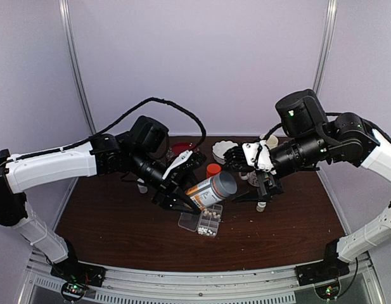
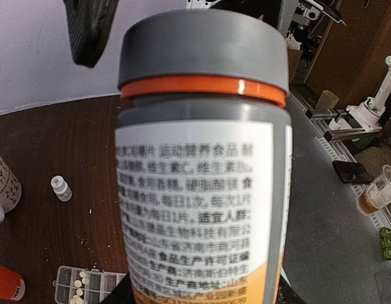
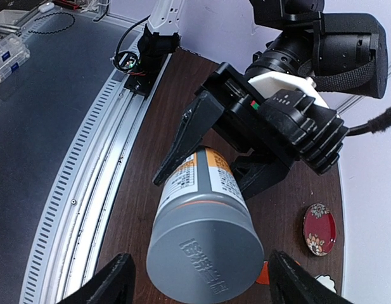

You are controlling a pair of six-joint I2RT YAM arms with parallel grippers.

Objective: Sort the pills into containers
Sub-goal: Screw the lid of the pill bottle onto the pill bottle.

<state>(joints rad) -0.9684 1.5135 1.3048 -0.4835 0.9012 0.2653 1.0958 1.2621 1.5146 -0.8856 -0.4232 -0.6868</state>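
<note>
Our left gripper (image 1: 182,193) clamps the capped supplement bottle (image 1: 212,190), tilted high above the pill organizer (image 1: 184,223), our right gripper (image 3: 200,280) gapes empty, and we judge sorting partly done: white pills (image 1: 209,227) lie in a few cells (image 1: 213,216), others look bare.

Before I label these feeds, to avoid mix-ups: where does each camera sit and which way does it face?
Top: above and behind the robot, looking down on the table; left arm and right arm show.
Left wrist: facing the bottle in the left gripper; one finger shows.
Right wrist: facing the bottle's cap; open fingers of the right gripper show.
Shared: all see the bottle.
</note>
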